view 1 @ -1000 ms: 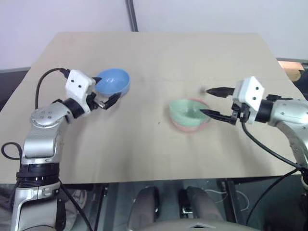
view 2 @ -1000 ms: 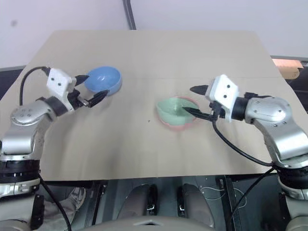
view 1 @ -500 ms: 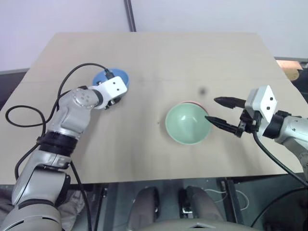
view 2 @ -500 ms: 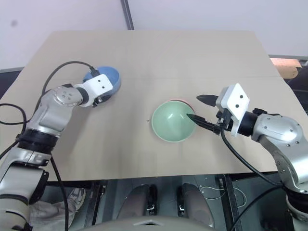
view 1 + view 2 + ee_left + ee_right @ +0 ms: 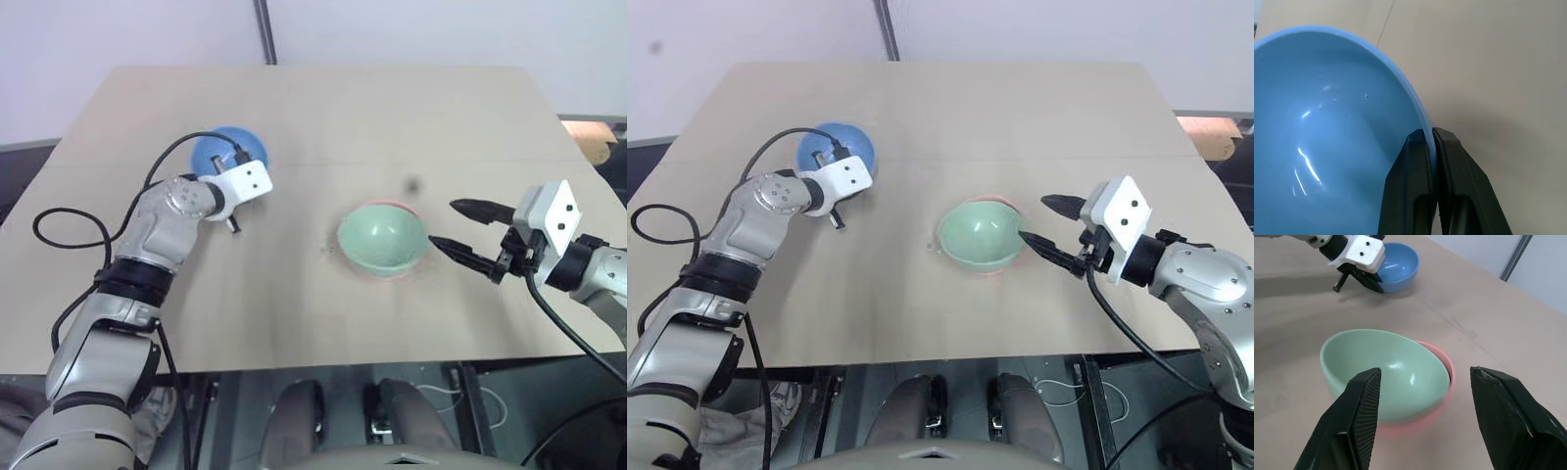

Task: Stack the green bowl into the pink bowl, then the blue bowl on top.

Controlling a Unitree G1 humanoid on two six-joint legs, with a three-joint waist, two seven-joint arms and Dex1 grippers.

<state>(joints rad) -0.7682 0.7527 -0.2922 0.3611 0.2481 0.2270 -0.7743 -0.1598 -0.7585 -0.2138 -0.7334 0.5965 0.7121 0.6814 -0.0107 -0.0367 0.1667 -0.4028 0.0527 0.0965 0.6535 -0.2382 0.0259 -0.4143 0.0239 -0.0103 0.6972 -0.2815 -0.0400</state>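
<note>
1. Since a second ago, the left hand point(image 5: 1431, 147) has swung in over the blue bowl point(image 5: 223, 149) and closed; then it hung open beside the bowl, now its two fingers point(image 5: 1413, 186) pinch the bowl's near rim.
2. Meanwhile the right hand point(image 5: 460, 227) has drawn back from the green bowl point(image 5: 383, 238), which was tilted and blurred then and now sits nested in the pink bowl point(image 5: 1447, 366).
3. That right hand hovers just beside the stacked pair, fingers spread wide, holding nothing.
4. Only a salmon sliver of the pink bowl shows around the green one's rim.
5. The stack rests on the tan desk point(image 5: 323, 108); the blue bowl is just being lifted, well apart, on the robot's left.
</note>
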